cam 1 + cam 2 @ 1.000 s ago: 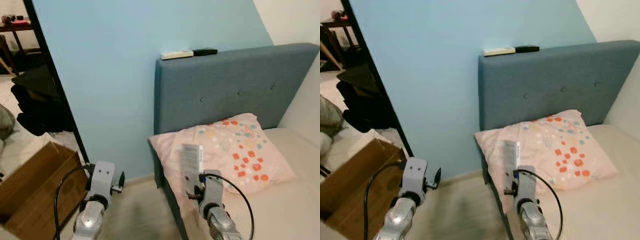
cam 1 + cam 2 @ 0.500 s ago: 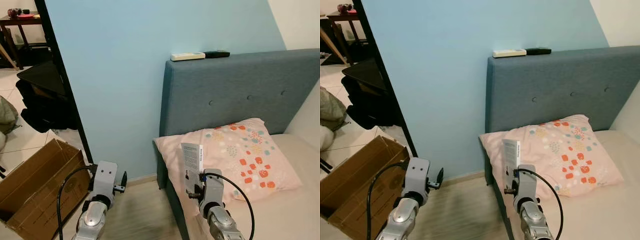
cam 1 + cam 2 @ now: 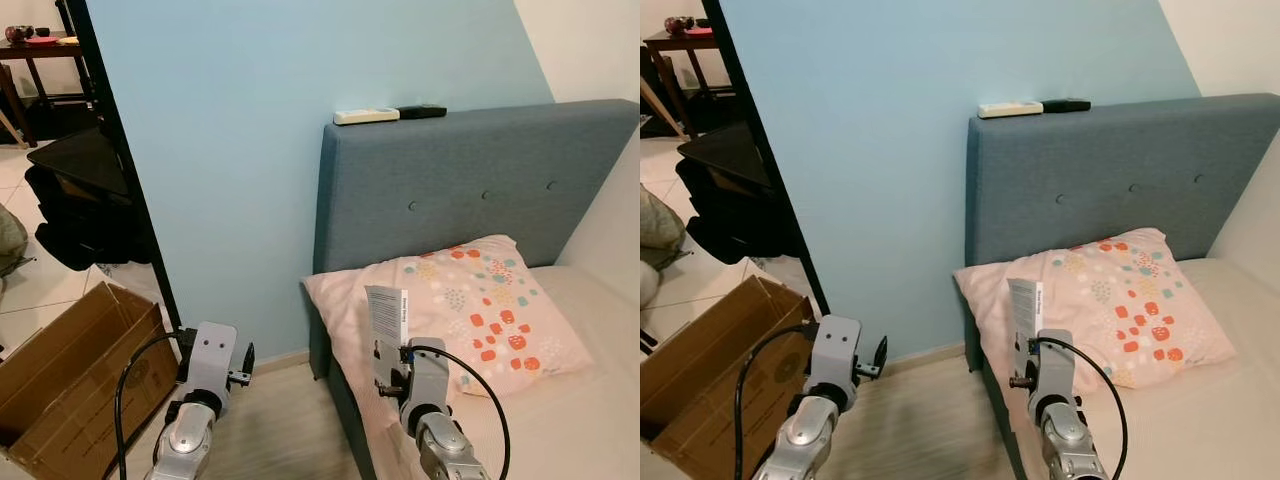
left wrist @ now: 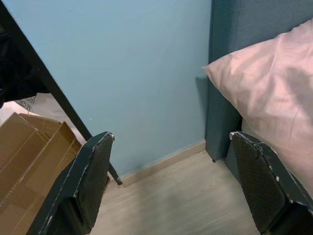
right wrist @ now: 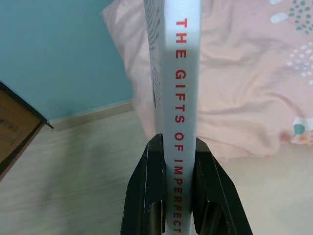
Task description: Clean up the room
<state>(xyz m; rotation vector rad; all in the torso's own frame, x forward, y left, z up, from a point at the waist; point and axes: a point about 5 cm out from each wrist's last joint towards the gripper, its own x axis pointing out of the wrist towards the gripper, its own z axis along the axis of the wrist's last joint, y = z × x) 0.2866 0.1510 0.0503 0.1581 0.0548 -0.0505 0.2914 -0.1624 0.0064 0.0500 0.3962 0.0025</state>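
right gripper (image 5: 180,196) clamped on book (image 5: 177,73) at spine end, upright. looks stiff, light, slick cover; grip deep near spine. left gripper (image 4: 171,181) spread apart, idle.

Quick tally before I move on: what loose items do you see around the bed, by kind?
Books: 1, book gripped in the right gripper
Remotes: 2, white remote and black remote on the headboard
Pillows: 1, pillow
Cardboard boxes: 1, box
Total: 5
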